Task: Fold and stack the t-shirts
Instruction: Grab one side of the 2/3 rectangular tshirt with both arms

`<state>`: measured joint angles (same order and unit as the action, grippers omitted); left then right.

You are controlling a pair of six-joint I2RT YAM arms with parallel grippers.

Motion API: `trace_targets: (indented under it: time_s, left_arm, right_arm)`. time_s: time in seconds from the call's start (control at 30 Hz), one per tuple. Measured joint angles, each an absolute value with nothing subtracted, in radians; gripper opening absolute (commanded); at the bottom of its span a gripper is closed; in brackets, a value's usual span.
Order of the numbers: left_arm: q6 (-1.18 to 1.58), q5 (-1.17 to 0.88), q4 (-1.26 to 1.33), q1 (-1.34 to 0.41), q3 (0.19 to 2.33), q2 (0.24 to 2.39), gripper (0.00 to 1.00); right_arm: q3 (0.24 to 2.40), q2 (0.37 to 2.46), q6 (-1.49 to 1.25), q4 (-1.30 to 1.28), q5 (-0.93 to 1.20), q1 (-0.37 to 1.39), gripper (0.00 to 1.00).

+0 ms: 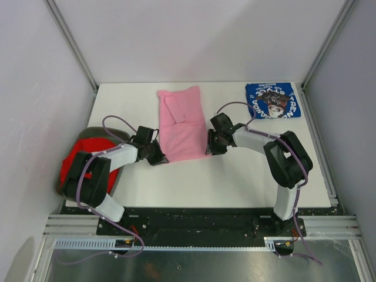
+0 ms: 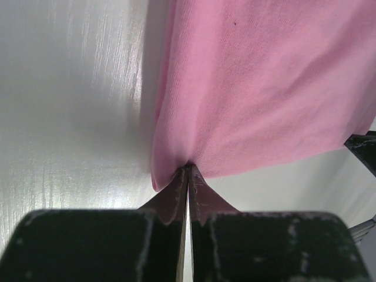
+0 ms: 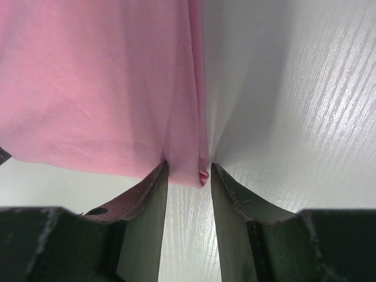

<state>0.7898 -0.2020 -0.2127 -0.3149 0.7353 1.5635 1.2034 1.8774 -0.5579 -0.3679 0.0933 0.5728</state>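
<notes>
The light pink t-shirt (image 1: pixel 182 123) lies folded into a long strip at mid-table. My left gripper (image 1: pixel 160 157) is at its near left corner; in the left wrist view that gripper (image 2: pixel 189 168) is shut on a pinch of the pink cloth (image 2: pixel 264 88), which puckers toward the tips. My right gripper (image 1: pixel 210 147) is at the near right corner. In the right wrist view it (image 3: pixel 188 167) stands partly open, with the pink hem corner (image 3: pixel 185 167) between the fingers and a thin gap at the right finger (image 3: pixel 226 188). The blue printed t-shirt (image 1: pixel 273 100) lies folded at the back right. The red t-shirt (image 1: pixel 82 154) is at the left.
The red shirt sits in a grey bin (image 1: pixel 59 187) at the table's left edge. White walls and metal frame posts close in the table on three sides. Both arm bases are bolted at the near edge.
</notes>
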Motion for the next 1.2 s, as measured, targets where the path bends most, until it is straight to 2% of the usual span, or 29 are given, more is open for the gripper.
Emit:
trace_targets:
  time_s: [0.2, 0.47, 0.67, 0.73, 1.0, 1.2]
  left_arm:
    - [0.79, -0.202, -0.21, -0.315, 0.735, 1.563, 0.05]
    - [0.79, -0.202, -0.206, -0.315, 0.733, 1.563, 0.05]
    - [0.789, -0.206, -0.203, -0.314, 0.729, 1.557, 0.11]
    - [0.79, -0.213, -0.203, -0.311, 0.72, 1.54, 0.13]
    - [0.813, -0.212, -0.219, -0.264, 0.619, 1.34, 0.2]
    - [0.813, -0.213, -0.226, -0.245, 0.599, 1.345, 0.27]
  right_arm:
    - [1.182, 1.871, -0.565, -0.36, 0.09, 0.577, 0.37]
    - [1.171, 1.87, -0.573, -0.346, 0.091, 0.577, 0.26]
    - [1.162, 1.87, -0.58, -0.335, 0.091, 0.577, 0.05]
    - [1.161, 1.869, -0.583, -0.332, 0.09, 0.577, 0.01]
    - [1.154, 1.863, -0.585, -0.329, 0.086, 0.582, 0.0]
    - [1.15, 1.861, -0.585, -0.326, 0.085, 0.583, 0.0]
